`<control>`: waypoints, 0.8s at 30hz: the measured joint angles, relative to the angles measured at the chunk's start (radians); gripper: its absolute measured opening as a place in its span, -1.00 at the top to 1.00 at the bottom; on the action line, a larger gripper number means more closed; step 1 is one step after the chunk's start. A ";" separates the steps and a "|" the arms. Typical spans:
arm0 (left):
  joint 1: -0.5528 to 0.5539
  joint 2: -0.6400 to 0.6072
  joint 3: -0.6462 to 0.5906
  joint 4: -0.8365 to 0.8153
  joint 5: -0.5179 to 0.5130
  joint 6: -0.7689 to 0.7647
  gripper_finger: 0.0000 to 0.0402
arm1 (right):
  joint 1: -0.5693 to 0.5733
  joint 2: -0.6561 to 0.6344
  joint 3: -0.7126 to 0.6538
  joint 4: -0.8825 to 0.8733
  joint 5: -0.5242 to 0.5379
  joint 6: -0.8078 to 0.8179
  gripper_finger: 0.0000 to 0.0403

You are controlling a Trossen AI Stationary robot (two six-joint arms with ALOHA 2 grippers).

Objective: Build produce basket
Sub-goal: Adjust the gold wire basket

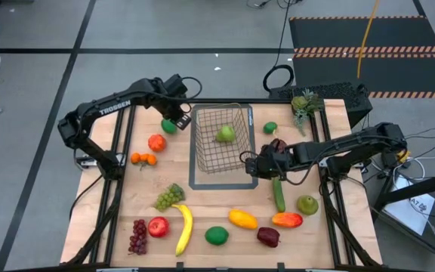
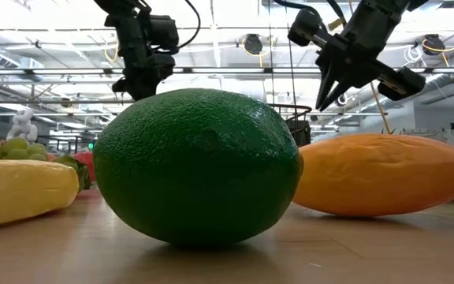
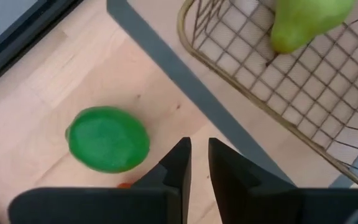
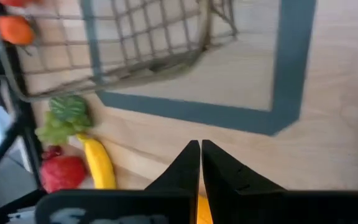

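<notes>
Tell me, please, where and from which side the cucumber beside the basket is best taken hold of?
Grip the cucumber across its narrow middle, coming straight down from above. It lies flat on the table, long axis running away from the front edge, so fingers should probably close on its two long sides, which look clear of neighbours.

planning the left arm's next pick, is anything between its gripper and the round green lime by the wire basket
Nothing visible. The left gripper, fingers nearly shut and empty, hangs just beside the round green lime, with only bare wooden table between them. The grey wire-mesh basket, holding one green pear, stands on the gripper's other side.
</notes>
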 joint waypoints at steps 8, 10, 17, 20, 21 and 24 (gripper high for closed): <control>-0.021 -0.010 0.000 -0.042 -0.007 -0.007 0.85 | 0.000 0.033 0.000 0.079 0.001 -0.007 0.93; -0.029 -0.005 0.001 -0.026 -0.006 -0.007 0.88 | 0.000 0.043 0.000 0.077 0.001 -0.012 0.93; -0.053 -0.001 0.001 -0.075 0.003 -0.001 0.98 | 0.000 0.021 0.000 -0.042 -0.032 -0.024 0.93; -0.052 -0.017 0.000 -0.187 0.004 -0.008 0.98 | 0.000 -0.010 0.000 -0.089 -0.041 -0.018 0.93; -0.052 -0.020 0.001 -0.196 0.004 -0.010 0.97 | 0.000 -0.020 0.000 -0.097 -0.029 -0.017 0.93; -0.052 -0.024 -0.012 -0.150 0.003 0.012 0.94 | -0.008 -0.047 0.000 -0.125 0.021 -0.011 0.93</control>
